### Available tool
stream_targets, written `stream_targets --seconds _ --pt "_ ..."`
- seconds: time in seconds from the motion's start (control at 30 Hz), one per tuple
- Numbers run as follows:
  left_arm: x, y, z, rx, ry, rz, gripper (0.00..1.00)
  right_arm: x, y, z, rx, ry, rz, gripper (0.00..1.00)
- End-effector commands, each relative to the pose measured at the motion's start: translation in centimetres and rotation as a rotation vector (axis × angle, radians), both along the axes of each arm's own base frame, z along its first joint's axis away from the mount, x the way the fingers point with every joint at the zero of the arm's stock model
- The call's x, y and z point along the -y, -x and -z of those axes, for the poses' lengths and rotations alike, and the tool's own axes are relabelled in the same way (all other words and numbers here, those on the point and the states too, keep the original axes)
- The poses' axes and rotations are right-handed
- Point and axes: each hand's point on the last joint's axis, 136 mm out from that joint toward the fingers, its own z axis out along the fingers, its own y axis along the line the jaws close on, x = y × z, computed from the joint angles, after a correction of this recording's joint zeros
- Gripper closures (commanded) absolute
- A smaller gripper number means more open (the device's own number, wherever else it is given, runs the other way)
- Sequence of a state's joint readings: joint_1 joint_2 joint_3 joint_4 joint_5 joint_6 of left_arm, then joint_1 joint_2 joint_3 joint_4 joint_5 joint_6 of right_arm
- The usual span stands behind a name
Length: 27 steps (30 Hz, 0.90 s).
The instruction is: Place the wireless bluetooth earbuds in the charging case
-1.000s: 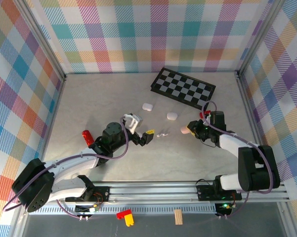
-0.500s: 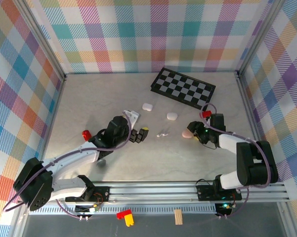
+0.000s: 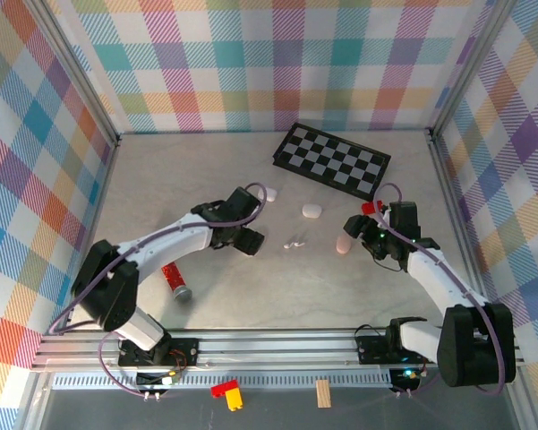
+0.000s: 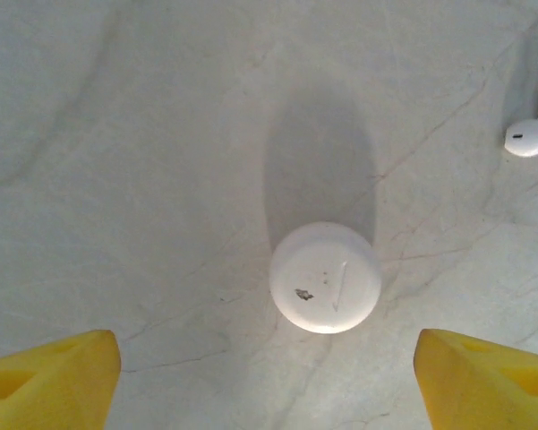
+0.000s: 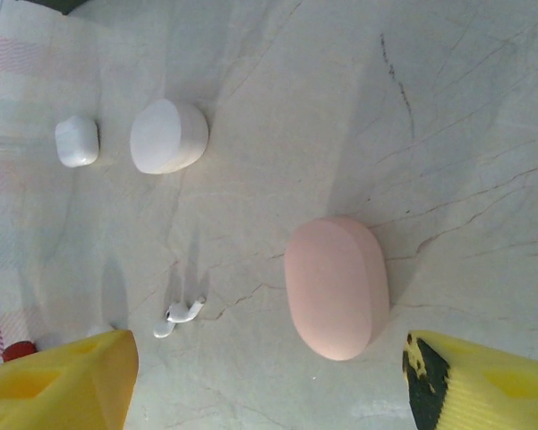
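Observation:
Two white earbuds [image 3: 294,242] lie together mid-table, also in the right wrist view [image 5: 179,315]; one earbud [image 4: 530,134] shows at the left wrist view's right edge. A pink charging case [image 3: 344,244] lies shut on the table, just ahead of my right gripper [image 3: 362,235], which is open [image 5: 269,385] and holds nothing. The pink case [image 5: 336,287] sits between and beyond its fingertips. My left gripper [image 3: 249,240] is open [image 4: 269,381] above a round white case [image 4: 325,278]. Two more white cases [image 3: 311,211] [image 3: 270,191] lie farther back.
A folded chessboard [image 3: 331,159] lies at the back right. A red cylinder [image 3: 175,279] rests on the table beside the left arm. A small red block [image 3: 369,207] sits by the right wrist. Checked walls close in the table on three sides.
My right gripper has opened and let go of the pink case, which now lies on the table. The left arm came down toward the table, and the red cylinder shifted toward the front.

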State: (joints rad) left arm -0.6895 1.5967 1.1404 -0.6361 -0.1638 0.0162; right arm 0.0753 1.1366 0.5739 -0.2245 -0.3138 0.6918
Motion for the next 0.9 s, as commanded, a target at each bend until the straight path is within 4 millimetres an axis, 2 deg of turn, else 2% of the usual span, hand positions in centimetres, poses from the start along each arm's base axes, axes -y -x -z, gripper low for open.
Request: stream_targets --seconds 0.0,0.17,0.4,0.57,0.7,0.77,0.87 --pt "-0.8 2.5 1.4 -0.197 -0.112 0.041 0.16 -0.8 0.6 -0.9 -0.002 -0.023 -0.036 0.23" --pt "-0.9 2.4 3.0 -0.288 -0.214 0.085 0.17 -0.9 1.0 -1.9 0.023 -0.019 -0.041 0.23" --pt "0.8 1.3 5.1 -0.348 -0.224 0.146 0.18 -0.5 1.5 -2.3 0.035 0.012 -0.040 0.23" --pt "1.7 1.1 6.3 -0.393 -0.217 0.158 0.20 -0.2 1.7 -2.4 0.037 0.030 -0.040 0.23" --pt "1.8 0.8 7.2 -0.413 -0.226 0.160 0.23 -0.2 1.7 -2.4 0.039 0.036 -0.040 0.23" --pt "1.8 0.8 7.6 -0.425 -0.224 0.155 0.30 -0.2 1.7 -2.3 0.035 0.035 -0.039 0.23" --pt "1.7 0.9 8.1 -0.439 -0.230 0.151 0.30 -0.1 1.7 -2.4 0.037 0.037 -0.038 0.23"
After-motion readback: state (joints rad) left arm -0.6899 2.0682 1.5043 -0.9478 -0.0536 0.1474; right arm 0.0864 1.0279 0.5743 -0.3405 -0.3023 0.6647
